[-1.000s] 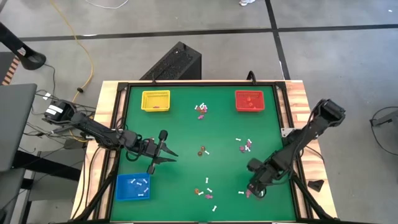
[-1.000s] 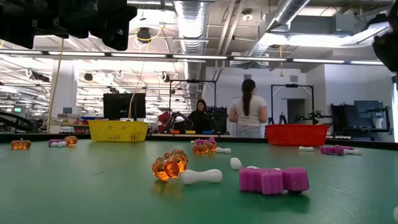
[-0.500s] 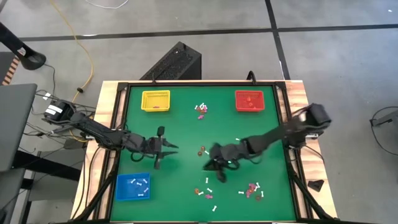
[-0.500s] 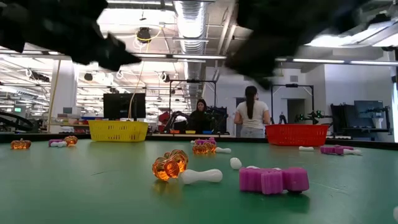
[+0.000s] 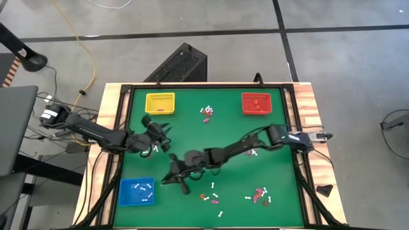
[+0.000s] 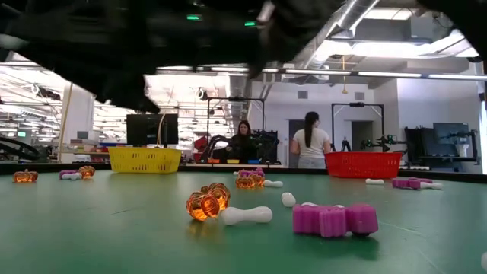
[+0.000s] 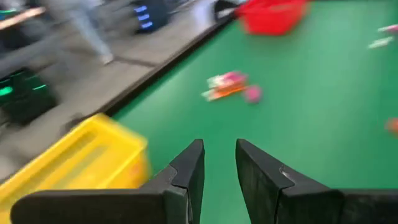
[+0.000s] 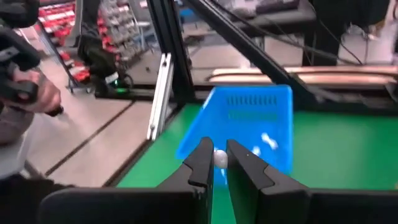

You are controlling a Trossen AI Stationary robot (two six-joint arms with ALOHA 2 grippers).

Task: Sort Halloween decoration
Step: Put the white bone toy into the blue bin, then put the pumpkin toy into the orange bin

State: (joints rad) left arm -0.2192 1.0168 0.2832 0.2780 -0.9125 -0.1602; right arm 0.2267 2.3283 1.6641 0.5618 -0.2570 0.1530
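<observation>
Small white trinket [image 8: 219, 157] pinched between the fingertips of the right end effector [image 5: 174, 177], reaching across the green worktop [image 5: 192, 128] toward the blue tray [image 5: 137, 192]. Already sorted: several white pieces in that tray, some red-orange ones in the red tray [image 5: 256, 103], little to make out in the yellow tray [image 5: 160, 103]. Still loose: clusters near the far edge [image 5: 206, 114], right of centre [image 5: 253, 150] and along the near edge [image 5: 261, 195]. Left end effector [image 5: 160, 136] near the yellow tray, fingers narrowly parted, nothing visible between them. Roughly mid-task.
</observation>
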